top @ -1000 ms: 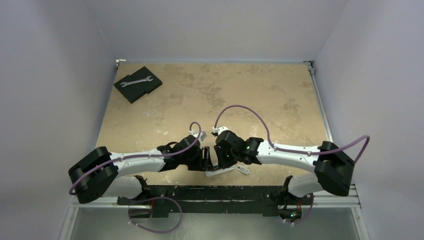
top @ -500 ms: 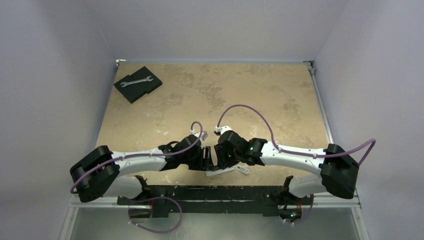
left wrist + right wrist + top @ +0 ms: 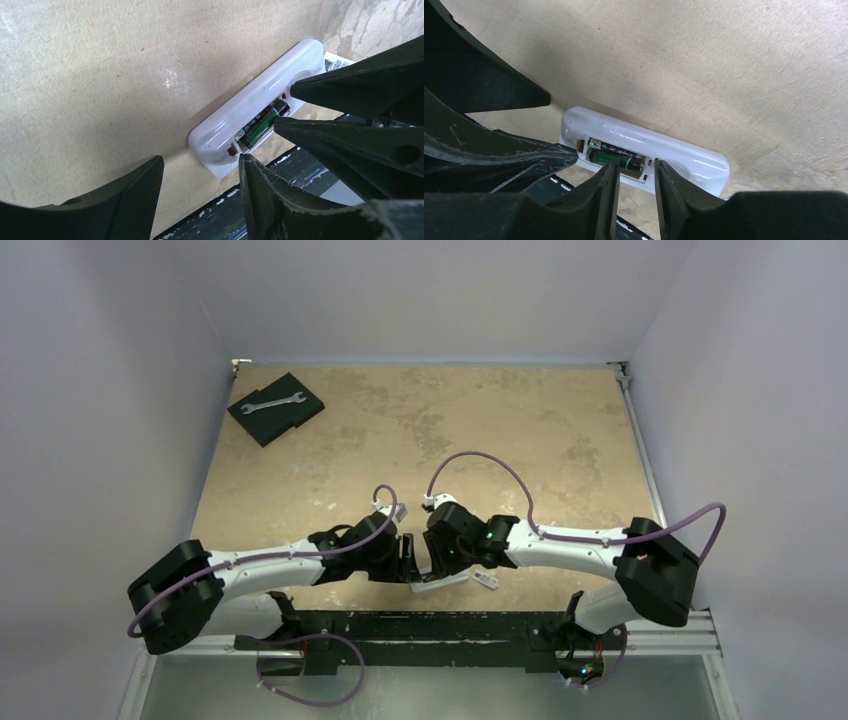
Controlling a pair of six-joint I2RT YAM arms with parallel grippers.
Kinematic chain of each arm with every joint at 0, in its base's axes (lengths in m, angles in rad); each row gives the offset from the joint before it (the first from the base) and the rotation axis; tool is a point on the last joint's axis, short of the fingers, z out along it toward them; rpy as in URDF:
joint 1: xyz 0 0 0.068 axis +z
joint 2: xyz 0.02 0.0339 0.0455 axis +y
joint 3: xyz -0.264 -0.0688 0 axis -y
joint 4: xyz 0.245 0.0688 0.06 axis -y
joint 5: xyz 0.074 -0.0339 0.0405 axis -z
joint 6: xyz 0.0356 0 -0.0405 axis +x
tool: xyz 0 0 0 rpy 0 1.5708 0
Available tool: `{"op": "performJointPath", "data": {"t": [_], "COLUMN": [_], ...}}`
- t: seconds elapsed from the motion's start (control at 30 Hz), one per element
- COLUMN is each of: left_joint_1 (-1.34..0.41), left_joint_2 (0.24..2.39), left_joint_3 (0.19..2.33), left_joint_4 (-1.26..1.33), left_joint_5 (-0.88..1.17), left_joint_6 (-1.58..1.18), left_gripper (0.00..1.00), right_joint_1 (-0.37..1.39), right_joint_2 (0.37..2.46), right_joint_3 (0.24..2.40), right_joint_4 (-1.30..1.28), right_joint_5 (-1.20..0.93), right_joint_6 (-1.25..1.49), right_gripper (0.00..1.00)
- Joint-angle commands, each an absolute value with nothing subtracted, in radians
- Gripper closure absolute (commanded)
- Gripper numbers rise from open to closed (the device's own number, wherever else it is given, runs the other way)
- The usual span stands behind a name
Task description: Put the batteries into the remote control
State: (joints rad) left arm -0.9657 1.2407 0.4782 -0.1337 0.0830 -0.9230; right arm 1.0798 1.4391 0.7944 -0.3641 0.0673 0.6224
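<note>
The batteries lie side by side in the orange-lined bay of the remote control, which rests back-up on the table, just ahead of both sets of fingertips; the nearer, green-banded cell has one end in the gap of the right gripper.

Those jaws are drawn in to a slim gap astride that end; whether the pads touch it cannot be told.

The cells look hard, smooth and light, likely to roll or slip under a sideways pinch; pressing down on the middle of the barrel probably seats them better than gripping.

The remote is a stiff, glossy, light shell that would likely skate on the table when pushed; its long side edges are the place to steady it, clear of the bay.

The left gripper hangs with jaws spread wide and empty, the remote's rounded end just beyond its tips.

Beside the right gripper lies a small white labelled piece; well apart, at the far left corner, a wrench sits on a dark pad.
</note>
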Motion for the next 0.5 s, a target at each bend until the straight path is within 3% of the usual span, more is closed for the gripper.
{"op": "performJointPath", "data": {"t": [0.0,0.47], "left_joint_1": [-0.973,-0.973], "left_joint_2": [1.209,1.181], "left_joint_3": [0.467,0.453], "left_joint_4": [-0.153,-0.164], "left_joint_5": [0.051,0.041], "left_joint_6": [-0.909,-0.915], "left_gripper": [0.44,0.44], "right_joint_1": [1.081,1.081], "right_joint_2": [1.442,1.479], "right_joint_3": [0.841,0.861], "right_joint_4": [-0.330,-0.337], "right_joint_5": [0.107,0.129], "right_joint_6": [0.641,0.639], "right_gripper": [0.62,0.65]}}
